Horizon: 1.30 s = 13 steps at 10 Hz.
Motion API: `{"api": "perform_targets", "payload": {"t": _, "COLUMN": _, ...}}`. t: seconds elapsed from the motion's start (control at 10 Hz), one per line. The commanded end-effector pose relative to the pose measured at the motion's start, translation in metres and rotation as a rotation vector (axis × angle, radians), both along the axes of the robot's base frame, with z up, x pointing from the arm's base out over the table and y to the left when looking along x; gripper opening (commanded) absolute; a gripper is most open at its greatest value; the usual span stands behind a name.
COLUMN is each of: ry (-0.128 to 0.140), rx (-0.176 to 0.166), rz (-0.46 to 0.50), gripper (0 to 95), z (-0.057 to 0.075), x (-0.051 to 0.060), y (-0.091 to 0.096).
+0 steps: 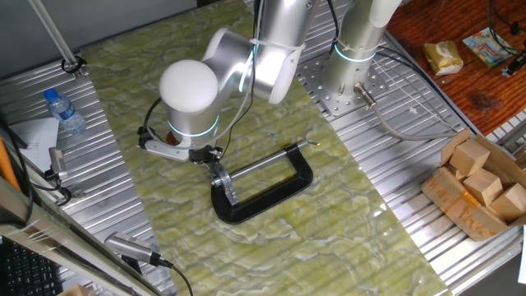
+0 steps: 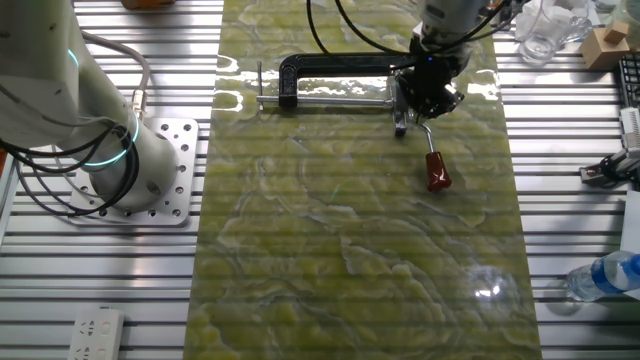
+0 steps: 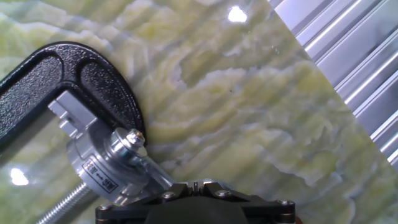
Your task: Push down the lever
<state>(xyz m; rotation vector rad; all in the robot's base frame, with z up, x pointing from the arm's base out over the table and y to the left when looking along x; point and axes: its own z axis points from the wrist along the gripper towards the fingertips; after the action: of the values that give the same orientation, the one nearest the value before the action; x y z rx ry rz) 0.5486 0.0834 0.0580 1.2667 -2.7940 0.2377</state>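
1. Looking across the other fixed view from the left, you see the robot's base [image 2: 150,160] bolted to the slatted metal table [image 2: 100,290], with a white power strip [image 2: 97,330] near the bottom left corner.
2. Next you meet the green marbled mat [image 2: 350,250] running down the middle of the table.
3. At the mat's far end you find the black C-shaped clamp [image 2: 330,68] lying flat, its long steel rod [image 2: 320,100] stretching rightward along the open side.
4. At the rod's right end you see the gripper [image 2: 408,122] down over the clamp's silvery mechanism; in the hand view its fingers close together just beside that metal housing [image 3: 99,168], though you cannot tell whether they grip anything.
5. Just on the near side of the gripper you find the lever [image 2: 432,160], angling away from the clamp, its red knob [image 2: 438,174] low over the mat and clear of the fingers.
6. Farthest right you see a water bottle [image 2: 605,275] standing on the slats.
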Motion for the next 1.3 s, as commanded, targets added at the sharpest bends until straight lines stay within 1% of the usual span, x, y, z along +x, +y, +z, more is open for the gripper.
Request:
{"api": "perform_targets", "payload": {"t": 0.1, "ry": -0.008, "rx": 0.004, "rz": -0.005, "gripper": 0.0, "z": -0.001, "x": 0.001, "y": 0.001}}
{"api": "perform_targets", "payload": {"t": 0.3, "ry": -0.01, "rx": 0.006, "rz": -0.005, "gripper": 0.0, "z": -0.002, "x": 0.002, "y": 0.003}}
{"api": "perform_targets", "payload": {"t": 0.5, "ry": -0.004, "rx": 0.005, "rz": 0.005, "gripper": 0.0, "z": -0.002, "x": 0.002, "y": 0.003}}
{"api": "perform_targets", "payload": {"t": 0.6, "ry": 0.006, "rx": 0.006, "rz": 0.015, "gripper": 0.0, "z": 0.002, "x": 0.003, "y": 0.002}}
{"api": "perform_targets", "payload": {"t": 0.7, "ry": 0.017, "rx": 0.005, "rz": 0.018, "gripper": 0.0, "z": 0.009, "x": 0.004, "y": 0.002}}
{"api": "perform_targets", "payload": {"t": 0.8, "ry": 0.022, "rx": 0.001, "rz": 0.016, "gripper": 0.0, "z": 0.016, "x": 0.004, "y": 0.002}}
{"api": "perform_targets", "payload": {"t": 0.9, "ry": 0.036, "rx": 0.028, "rz": -0.046, "gripper": 0.0, "z": 0.034, "x": 0.003, "y": 0.004}}
{"api": "perform_targets", "payload": {"t": 1.0, "ry": 0.055, "rx": 0.072, "rz": -0.112, "gripper": 0.0, "z": 0.05, "x": 0.0, "y": 0.006}}
{"api": "perform_targets", "payload": {"t": 1.1, "ry": 0.055, "rx": 0.096, "rz": -0.152, "gripper": 0.0, "z": 0.066, "x": -0.003, "y": 0.01}}
{"api": "perform_targets", "payload": {"t": 1.2, "ry": 0.055, "rx": 0.107, "rz": -0.177, "gripper": 0.0, "z": 0.074, "x": -0.006, "y": 0.012}}
{"api": "perform_targets", "payload": {"t": 1.3, "ry": 0.054, "rx": 0.165, "rz": -0.292, "gripper": 0.0, "z": 0.095, "x": -0.011, "y": 0.021}}
